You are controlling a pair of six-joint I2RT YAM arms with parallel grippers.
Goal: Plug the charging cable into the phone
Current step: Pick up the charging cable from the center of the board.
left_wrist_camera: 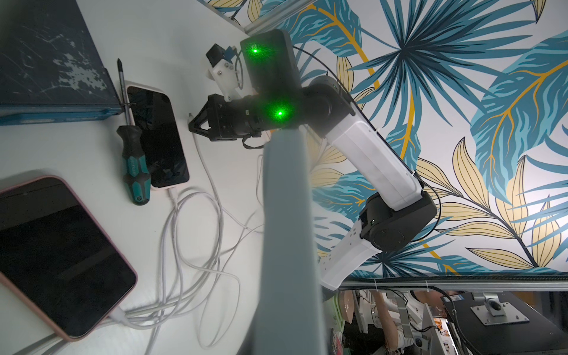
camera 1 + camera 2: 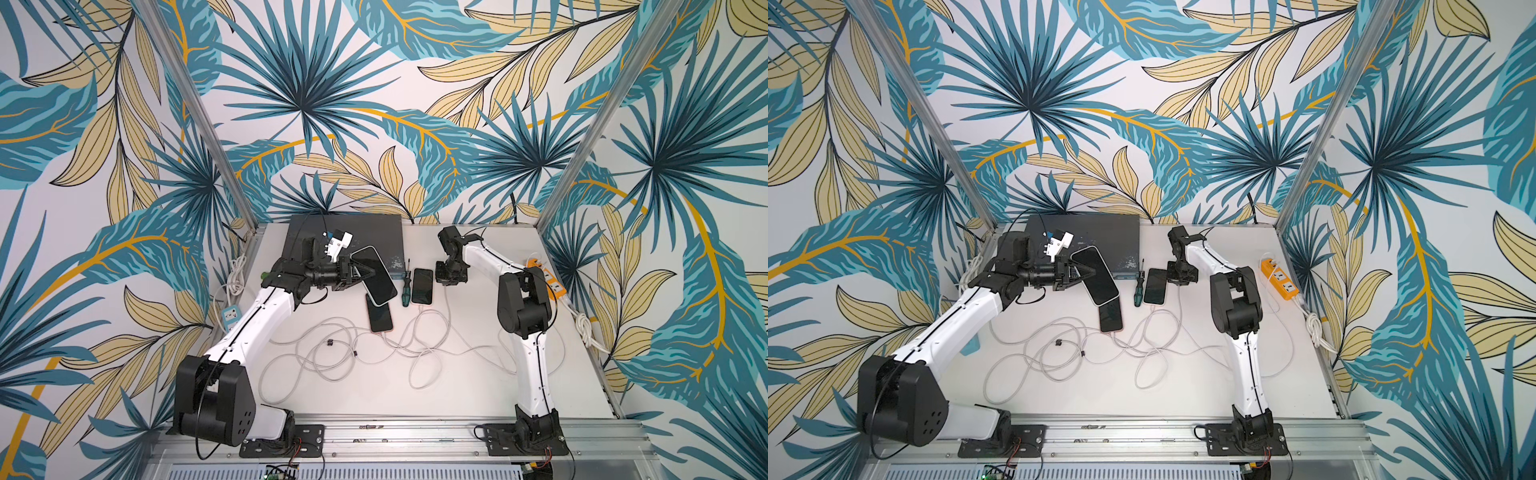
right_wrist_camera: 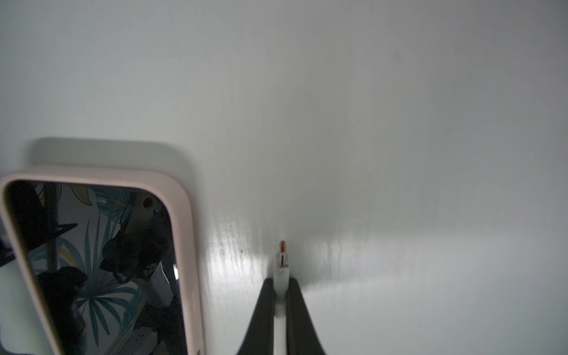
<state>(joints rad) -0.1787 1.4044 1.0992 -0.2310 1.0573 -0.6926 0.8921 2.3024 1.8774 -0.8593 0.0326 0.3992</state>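
Plain at the right wrist, hidden in both top views: plug (image 3: 282,267) pinched in right end effector (image 3: 281,284) beside flat phone (image 3: 92,261); plain there: left end effector (image 2: 371,271) clamped on raised phone (image 2: 383,287), left of flat phone.

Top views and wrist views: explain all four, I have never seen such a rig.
The machine is two robot arms, left arm and right arm, at a white table. The top views look down on everything; each wrist view rides on one arm. The left gripper grips a lifted phone. The right gripper, seen in its own wrist view, is shut on a white cable plug. On the table lie a pink phone and a second phone beside the screwdriver, both plugged in, plus a dark flat box, loose white cables and an orange power strip.
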